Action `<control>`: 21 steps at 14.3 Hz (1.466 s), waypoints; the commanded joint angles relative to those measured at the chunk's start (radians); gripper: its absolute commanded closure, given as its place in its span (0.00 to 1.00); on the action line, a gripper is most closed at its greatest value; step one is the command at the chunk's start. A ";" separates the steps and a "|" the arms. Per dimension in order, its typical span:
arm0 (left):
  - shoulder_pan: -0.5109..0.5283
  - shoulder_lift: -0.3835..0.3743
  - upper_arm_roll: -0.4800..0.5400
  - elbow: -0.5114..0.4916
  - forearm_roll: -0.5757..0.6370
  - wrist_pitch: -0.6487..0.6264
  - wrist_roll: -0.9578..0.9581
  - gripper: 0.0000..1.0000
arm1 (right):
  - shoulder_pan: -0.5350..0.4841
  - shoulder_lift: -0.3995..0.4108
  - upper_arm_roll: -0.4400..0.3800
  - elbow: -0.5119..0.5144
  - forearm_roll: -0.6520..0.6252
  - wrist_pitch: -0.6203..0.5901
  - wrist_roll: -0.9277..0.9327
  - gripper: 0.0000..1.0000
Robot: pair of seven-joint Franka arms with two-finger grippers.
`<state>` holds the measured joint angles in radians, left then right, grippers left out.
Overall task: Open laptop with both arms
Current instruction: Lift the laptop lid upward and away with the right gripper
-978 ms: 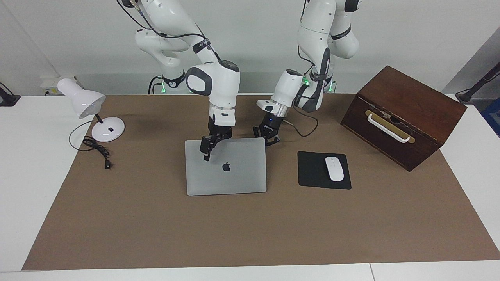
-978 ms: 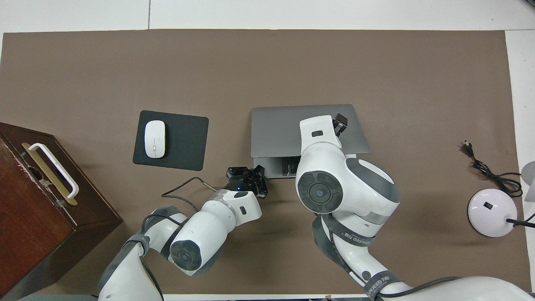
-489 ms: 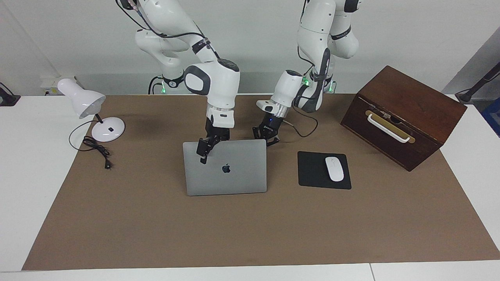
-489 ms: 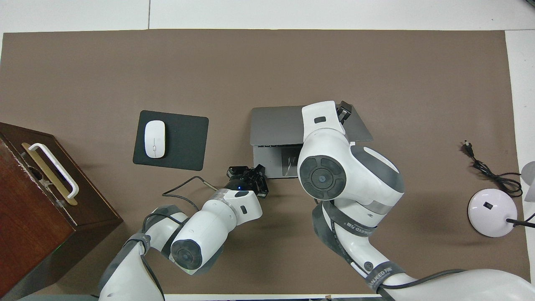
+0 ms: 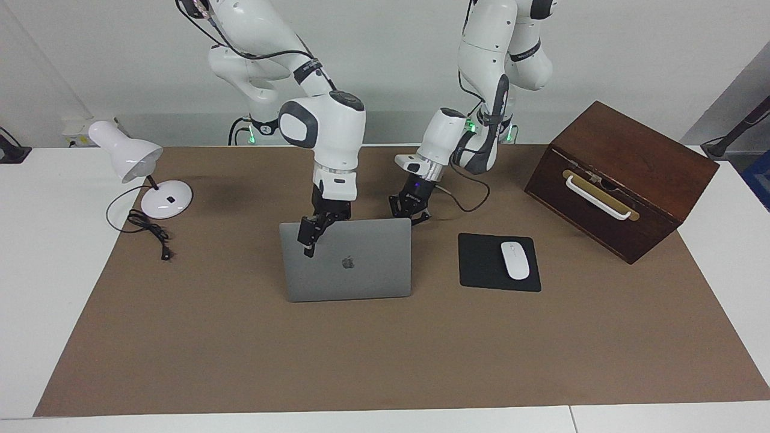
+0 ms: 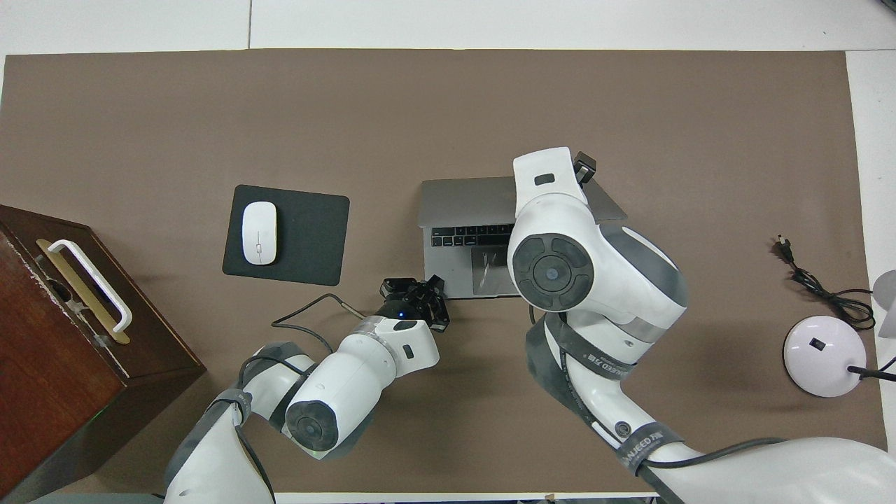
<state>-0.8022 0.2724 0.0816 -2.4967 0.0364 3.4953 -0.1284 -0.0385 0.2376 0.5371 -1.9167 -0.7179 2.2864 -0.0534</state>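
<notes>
My right gripper (image 5: pixel 310 231) hangs from a near-vertical wrist, fingers open at the laptop (image 5: pixel 347 260) lid's edge. My left gripper (image 5: pixel 409 207) is low, wrist slanted, at its corner.

Laptop (image 5: pixel 348 264) mid-table on mat (image 5: pixel 385 361). Mouse (image 5: pixel 515 260) on pad (image 5: pixel 481 264) beside laptop, toward left arm's end; box (image 5: pixel 619 174) further that way, nearer robots. Lamp (image 5: pixel 144 174) and cord (image 5: pixel 147 231) at right arm's end.
</notes>
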 commanded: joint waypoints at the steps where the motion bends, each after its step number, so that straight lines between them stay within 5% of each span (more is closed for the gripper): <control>1: 0.011 0.062 -0.003 0.032 0.028 0.010 -0.004 1.00 | -0.021 0.034 0.000 0.042 0.025 -0.007 -0.055 0.00; 21: 0.009 0.062 -0.003 0.032 0.030 0.011 -0.004 1.00 | -0.024 0.062 -0.017 0.117 0.061 -0.011 -0.057 0.00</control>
<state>-0.8020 0.2728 0.0819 -2.4968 0.0388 3.4961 -0.1284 -0.0468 0.2796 0.5095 -1.8307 -0.6938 2.2853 -0.0744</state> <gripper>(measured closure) 0.991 0.000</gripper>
